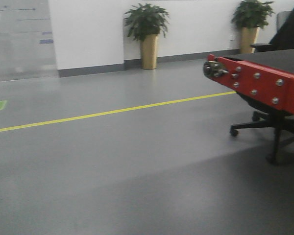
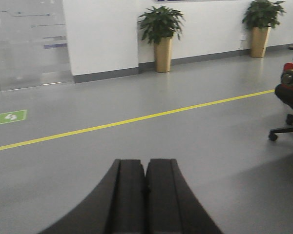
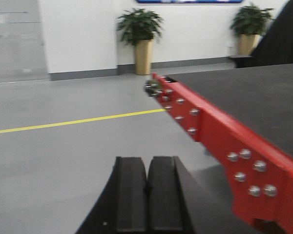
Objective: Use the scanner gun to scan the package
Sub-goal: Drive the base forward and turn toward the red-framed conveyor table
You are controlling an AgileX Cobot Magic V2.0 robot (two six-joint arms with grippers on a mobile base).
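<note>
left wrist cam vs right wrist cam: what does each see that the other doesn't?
Left wrist only: the green floor sign, the chair legs on wheels, and the left gripper, shut.
Right wrist only: the black belt, the bolted length of the red rail (the left view catches just its end), and the right gripper, shut.
Both: the yellow floor line and two potted plants by the white wall. Neither shows the package or the scanner gun.
</note>
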